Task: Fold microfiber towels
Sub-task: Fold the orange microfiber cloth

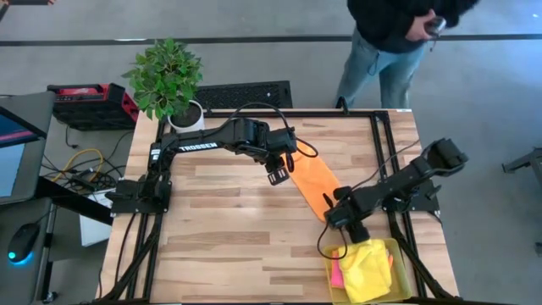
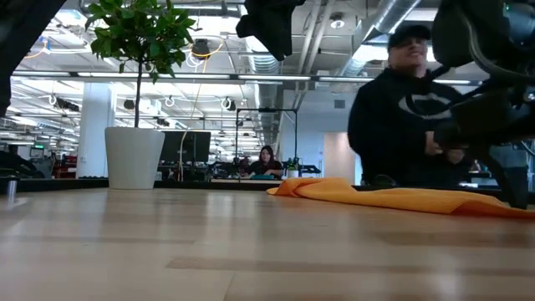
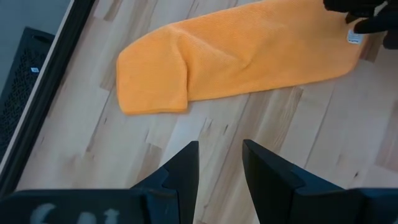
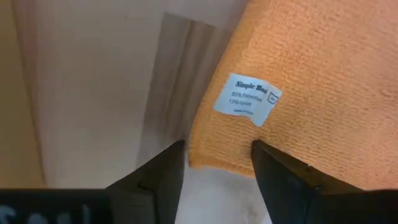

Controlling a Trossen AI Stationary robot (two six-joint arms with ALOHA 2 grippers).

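High view: I see the orange towel [image 1: 315, 182] lying folded on the counter [image 1: 220, 229], between the left gripper [image 1: 277, 174] and right gripper [image 1: 333, 203]. Yellow towel [image 1: 368, 269] sits in the tray [image 1: 405, 280]. Left wrist view: fingers [image 3: 183, 165] open, empty. Right wrist view: fingers [image 4: 165, 168] open astride the towel's corner by its label [image 4: 247, 98].

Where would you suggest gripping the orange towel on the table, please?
Probably the labelled corner of the orange towel, pinched from above: it lies flat, its edge sits between the right gripper fingers, and bare table borders it.
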